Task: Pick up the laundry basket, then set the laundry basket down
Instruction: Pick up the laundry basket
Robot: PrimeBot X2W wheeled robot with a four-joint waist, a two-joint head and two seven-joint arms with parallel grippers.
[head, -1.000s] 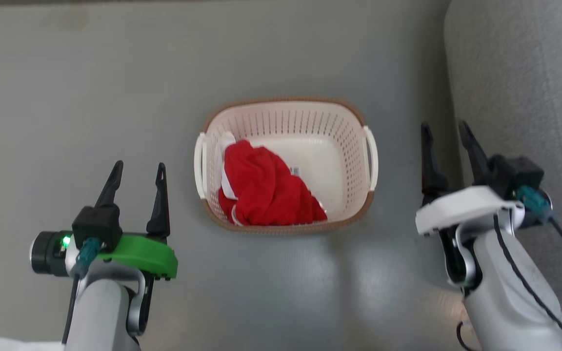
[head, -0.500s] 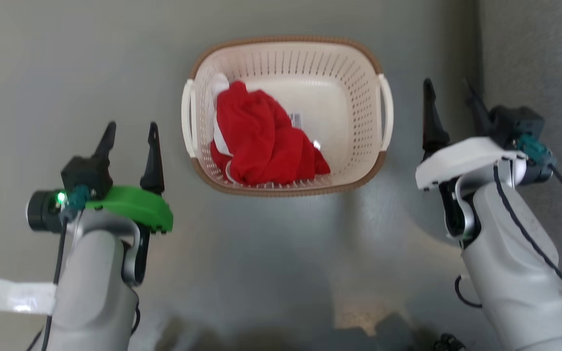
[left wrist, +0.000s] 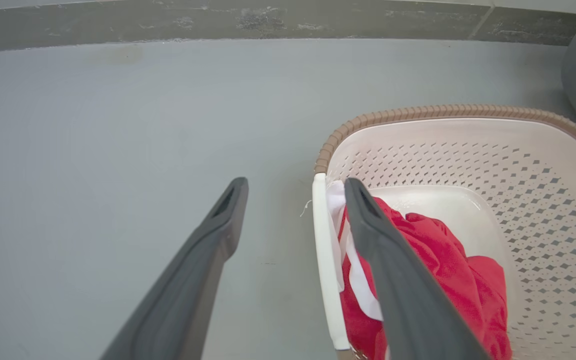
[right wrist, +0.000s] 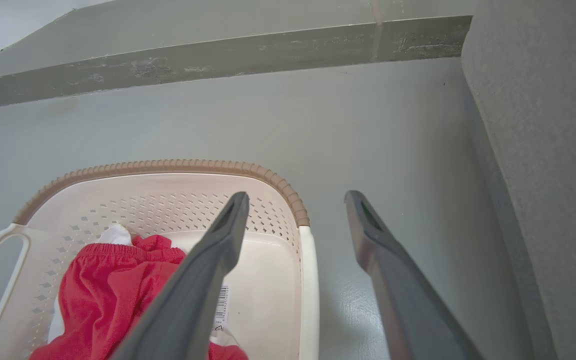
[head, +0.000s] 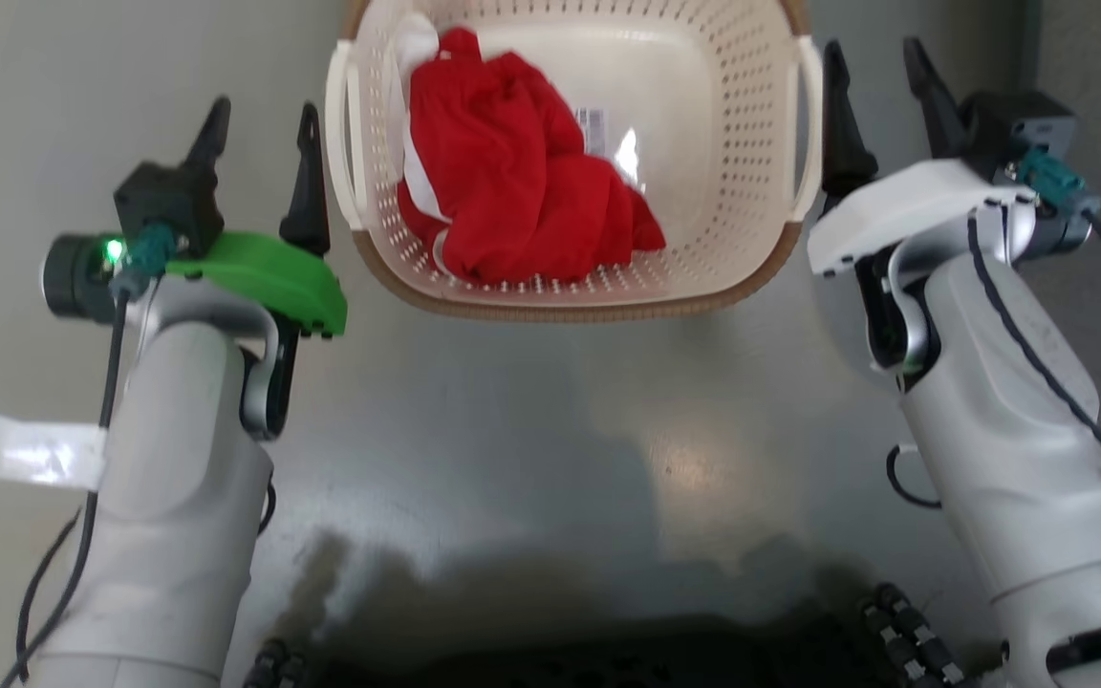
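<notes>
Laundry basket [head: 746, 143] on floor [head: 512, 401] between left claw [head: 264, 108] and right claw [head: 874, 48], garment [head: 512, 191] inside, sofa [right wrist: 543, 150] rightward

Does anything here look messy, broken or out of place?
Nothing much. The laundry basket sits upright on the floor, undamaged as far as shown, with the red garment bundled inside and nothing spilled. One white strip hangs from the left arm's cable at the head view's left edge.

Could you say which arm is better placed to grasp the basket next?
Right, marginally: the right gripper is open, right handle centred between its fingers; left handle sits off-centre in the left gripper.
</notes>
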